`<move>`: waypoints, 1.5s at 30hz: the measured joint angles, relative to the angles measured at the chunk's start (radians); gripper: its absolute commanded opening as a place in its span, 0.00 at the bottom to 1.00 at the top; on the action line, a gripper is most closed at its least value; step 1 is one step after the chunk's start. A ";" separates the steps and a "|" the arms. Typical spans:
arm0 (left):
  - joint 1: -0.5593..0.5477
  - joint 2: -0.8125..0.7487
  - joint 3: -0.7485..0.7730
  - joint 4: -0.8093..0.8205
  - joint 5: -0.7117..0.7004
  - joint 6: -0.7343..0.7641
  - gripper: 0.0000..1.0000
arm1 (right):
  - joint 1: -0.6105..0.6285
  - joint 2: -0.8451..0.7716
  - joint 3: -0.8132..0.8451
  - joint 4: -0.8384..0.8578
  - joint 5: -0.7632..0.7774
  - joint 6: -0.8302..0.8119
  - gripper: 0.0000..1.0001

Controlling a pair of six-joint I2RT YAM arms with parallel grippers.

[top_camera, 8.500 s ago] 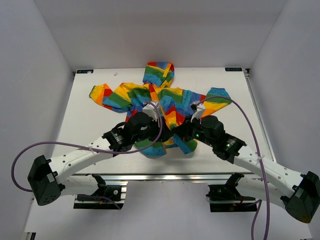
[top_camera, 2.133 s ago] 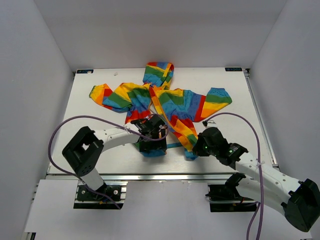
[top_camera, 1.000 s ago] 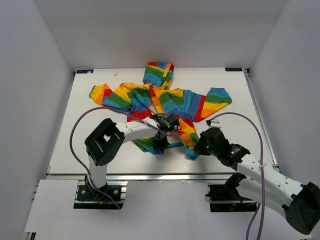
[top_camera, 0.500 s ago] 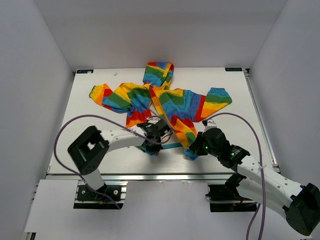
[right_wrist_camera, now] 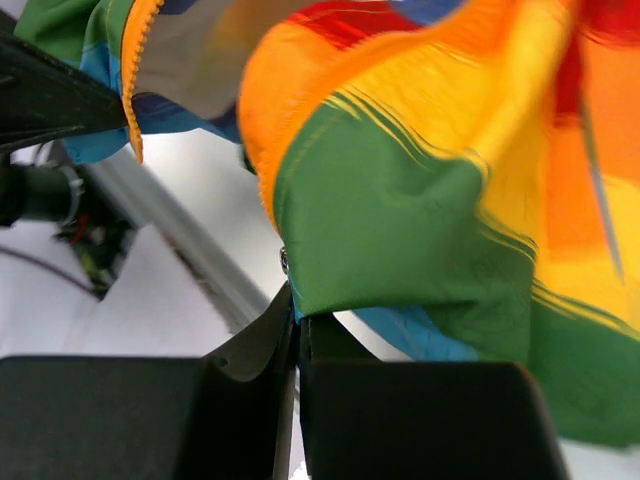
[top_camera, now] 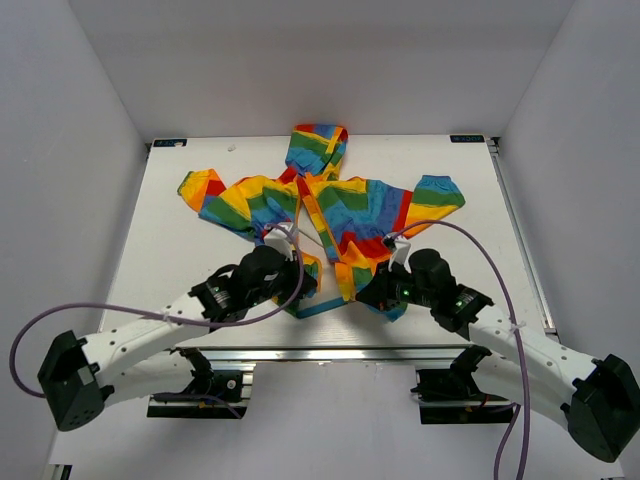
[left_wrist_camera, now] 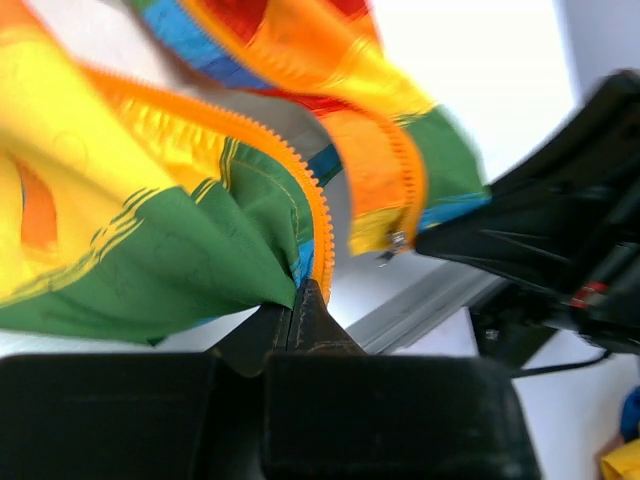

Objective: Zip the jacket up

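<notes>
Jacket: the rainbow-striped jacket lies front up in the middle of the desk.
Hood: the hood points at the far edge, about midway along it.
Sleeves: one sleeve reaches toward the left edge and the other toward the right edge.
Hem: the bottom hem faces the near edge and is lifted off the surface at both front corners.
Front: undone; the two orange zipper bands run side by side from the neck and stand apart at the bottom.
Left gripper: the left gripper is at the lower corner of the jacket's left front panel. Its fingers are clenched on green fabric right at the end of the zipper teeth.
Right gripper: the right gripper is at the lower corner of the right front panel. Its fingers are pinched together on the green hem fold, which bunches above them.
Metal piece: a small metal piece hangs at the bottom end of the right panel's zipper band, just beside the right gripper's black body in the left wrist view.
Gap: the two held corners are near each other above the near edge, not touching.
Cables: a purple cable loops along each arm.
</notes>
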 measured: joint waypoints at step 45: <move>0.000 -0.118 -0.092 0.201 -0.084 -0.067 0.00 | 0.000 0.219 0.031 0.504 -0.256 0.090 0.00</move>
